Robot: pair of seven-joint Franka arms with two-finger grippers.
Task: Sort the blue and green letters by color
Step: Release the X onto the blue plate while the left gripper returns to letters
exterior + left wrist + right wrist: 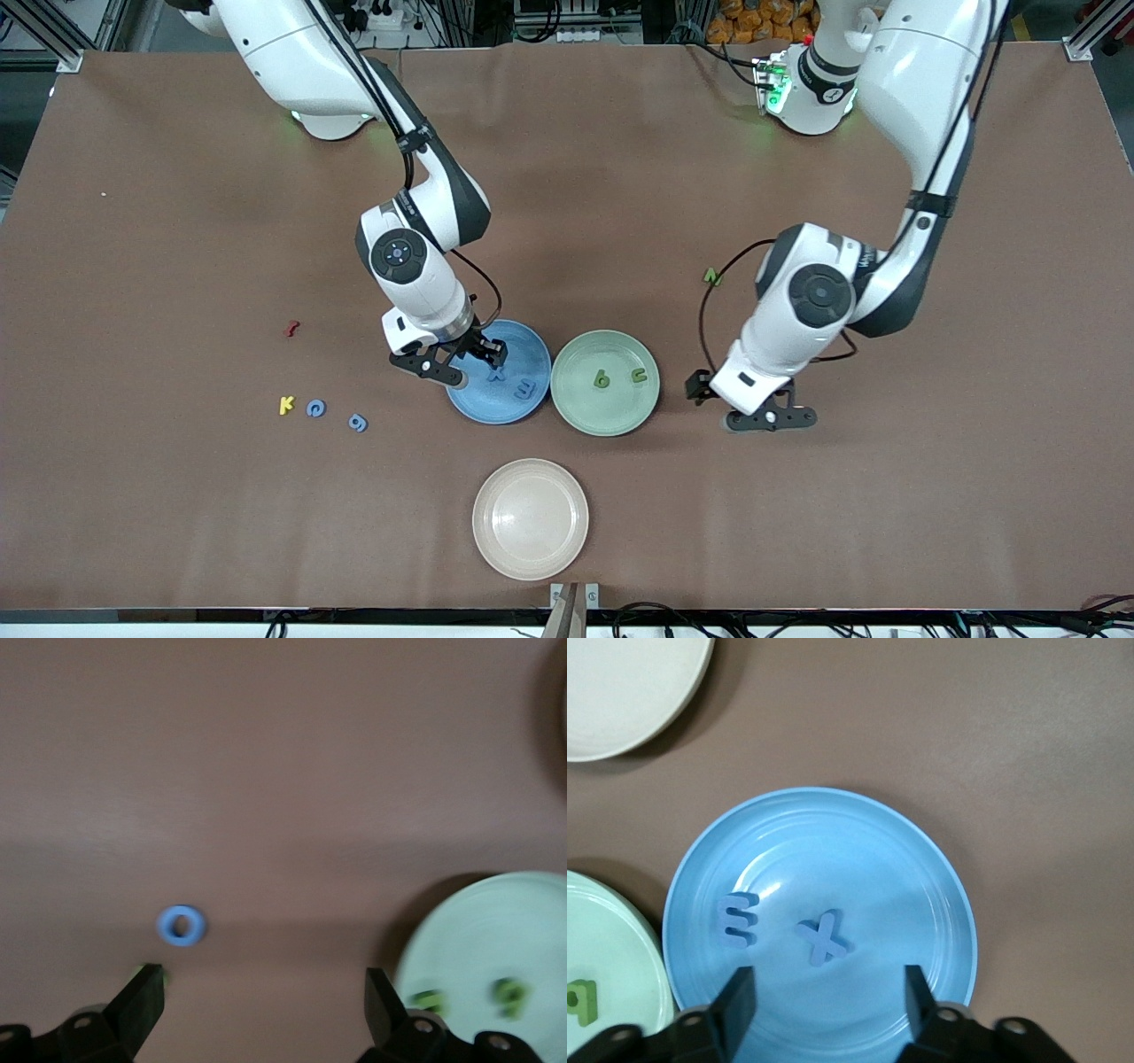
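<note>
My right gripper hangs open and empty over the blue plate, which holds a blue X and a blue E. The green plate holds two green letters. My left gripper is open and empty over bare table beside the green plate. A blue O lies on the table ahead of it; the front view hides it. A green N and two blue letters lie loose.
A yellow K lies beside the loose blue letters, and a small dark red piece lies farther from the front camera than they do. An empty cream plate sits nearer the front camera than the coloured plates.
</note>
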